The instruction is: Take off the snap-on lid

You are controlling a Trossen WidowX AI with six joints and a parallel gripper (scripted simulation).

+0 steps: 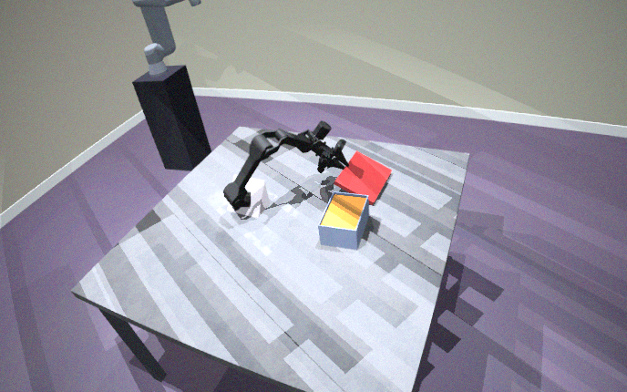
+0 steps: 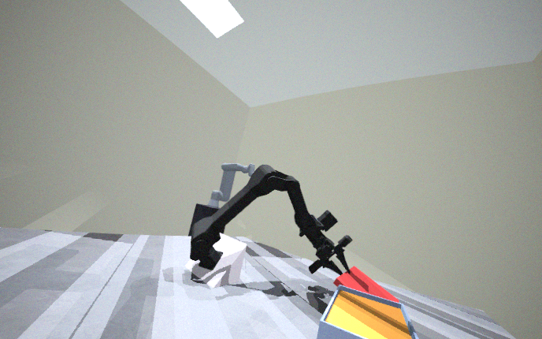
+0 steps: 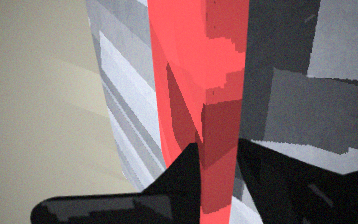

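The red lid (image 1: pixel 368 179) (image 2: pixel 365 282) (image 3: pixel 222 62) is off the box, behind it in the top view. It is tilted, with the side at the gripper raised and the far side sloping down toward the table; whether its low edge touches the table is unclear. My gripper (image 1: pixel 347 166) (image 2: pixel 345 273) (image 3: pixel 216 148) is shut on the lid's edge, one finger on each side of its rim. The blue-grey storage box (image 1: pixel 338 237) (image 2: pixel 332 331) stands upright and uncovered on the table (image 1: pixel 238 273), its inside yellow-orange. The lid's underside is mostly hidden.
A pale angular block (image 1: pixel 258 198) (image 2: pixel 234 262) stands close by the arm's base. A grey robot arm (image 1: pixel 159 29) (image 2: pixel 226 180) stands on a dark pedestal (image 1: pixel 169 121) beyond the table's back left edge. The box stands just in front of the lid in the top view.
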